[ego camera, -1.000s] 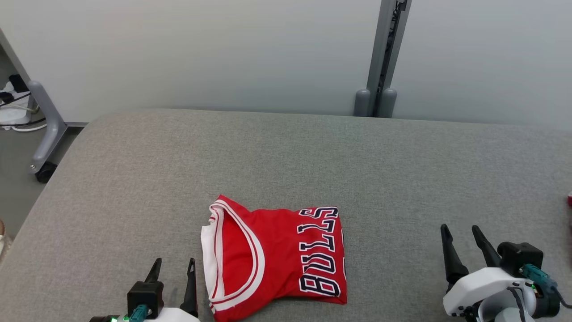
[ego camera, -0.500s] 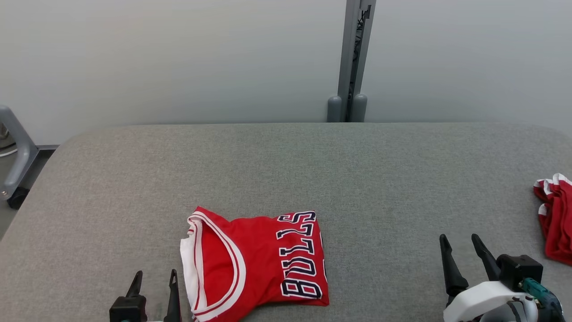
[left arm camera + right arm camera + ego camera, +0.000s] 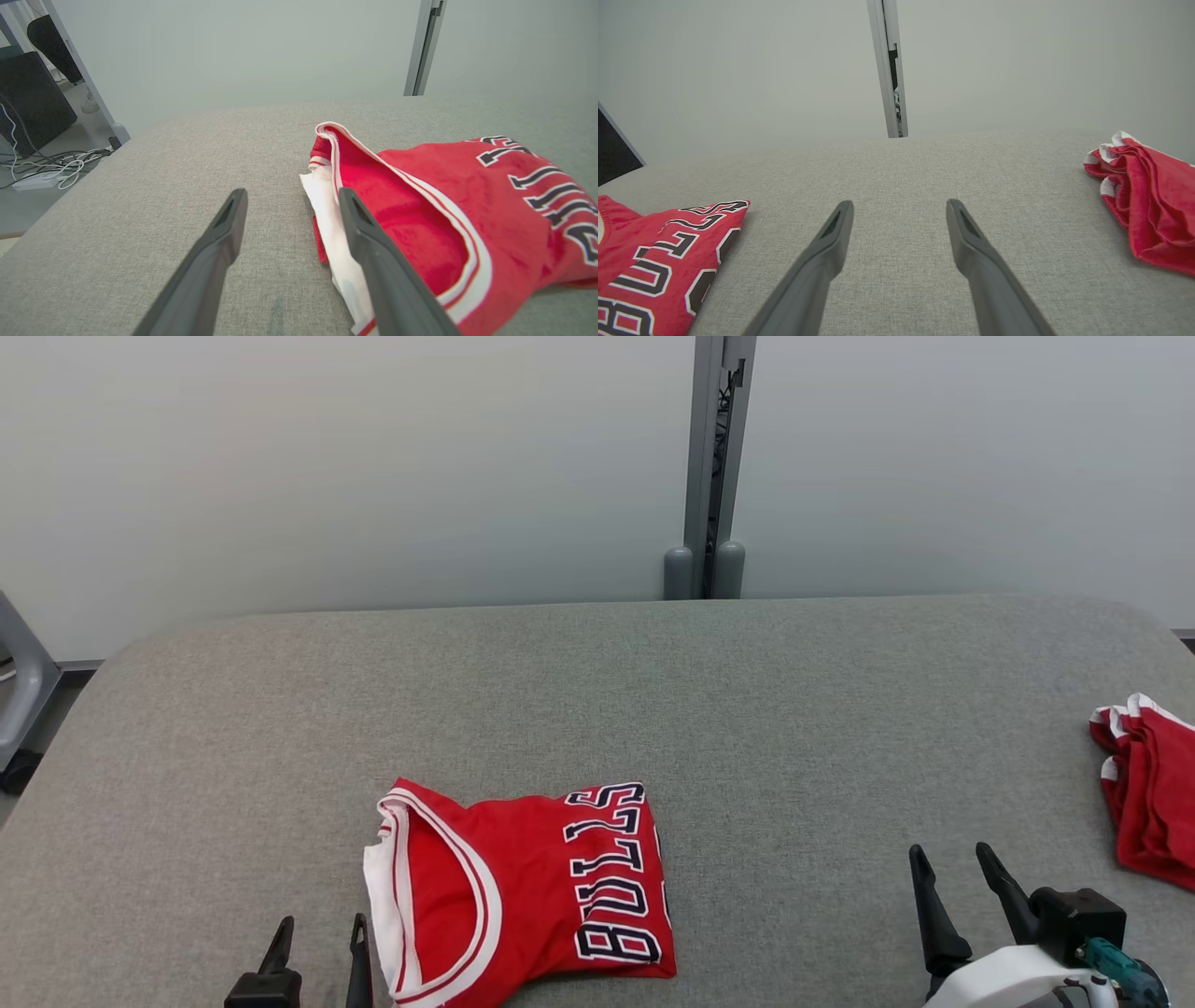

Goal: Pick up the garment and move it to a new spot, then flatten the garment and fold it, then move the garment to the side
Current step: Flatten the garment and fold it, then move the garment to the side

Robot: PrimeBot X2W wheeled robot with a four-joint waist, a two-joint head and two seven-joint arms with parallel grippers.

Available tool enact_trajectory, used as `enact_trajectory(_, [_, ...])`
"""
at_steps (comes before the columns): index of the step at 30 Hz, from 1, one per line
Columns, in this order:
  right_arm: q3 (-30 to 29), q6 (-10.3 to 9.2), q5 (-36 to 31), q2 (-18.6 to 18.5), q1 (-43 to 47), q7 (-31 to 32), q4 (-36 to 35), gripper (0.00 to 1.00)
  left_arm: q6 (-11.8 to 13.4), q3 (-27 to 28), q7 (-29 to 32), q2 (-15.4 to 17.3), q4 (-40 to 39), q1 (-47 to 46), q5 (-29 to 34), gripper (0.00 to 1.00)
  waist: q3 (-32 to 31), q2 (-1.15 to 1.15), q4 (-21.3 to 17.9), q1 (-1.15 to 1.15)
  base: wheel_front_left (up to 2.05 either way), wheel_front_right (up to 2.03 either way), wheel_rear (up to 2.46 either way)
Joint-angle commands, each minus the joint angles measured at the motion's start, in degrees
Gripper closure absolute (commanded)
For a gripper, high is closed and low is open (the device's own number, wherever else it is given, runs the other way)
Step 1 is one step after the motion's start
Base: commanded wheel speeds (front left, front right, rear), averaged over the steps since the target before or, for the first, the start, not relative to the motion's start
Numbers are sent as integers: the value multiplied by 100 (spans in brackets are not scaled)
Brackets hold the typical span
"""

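Garment (image 3: 523, 887), red jersey, folded, lying at six o'clock on the grey tabletop (image 3: 747, 709); left tool (image 3: 322, 922) just beside its nine o'clock edge, right tool (image 3: 950, 851) well apart at three o'clock, both spread wide and empty; likely risk: pinching only the top layer would drag the fold open.

Head view: second red garment (image 3: 1150, 793) runs off right edge; jersey (image 3: 551, 887) and left hand (image 3: 321, 924) clipped by bottom edge.
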Motion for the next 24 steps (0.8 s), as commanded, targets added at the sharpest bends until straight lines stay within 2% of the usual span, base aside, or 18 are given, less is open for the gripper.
enact_trajectory(1, [-7,0,2,-32,52,-26,-16,0,-1,6,-25,24,-29,9,47,0,4,0,17,0,0,0,0])
enact_trajectory(9, [350,0,138,-29,-3,-26,84,0,-65,-171,-25,24,-5,-132,60,0,204,0,353,0,0,0,0])
enact_trajectory(15, [884,0,444,-34,-201,-26,293,0,-138,-518,-25,25,46,-294,86,0,482,0,887,0,0,0,0])
enact_trajectory(24, [1531,0,795,-35,-891,-26,876,0,-28,-851,-25,24,51,-529,-31,0,955,0,1594,0,0,0,0])
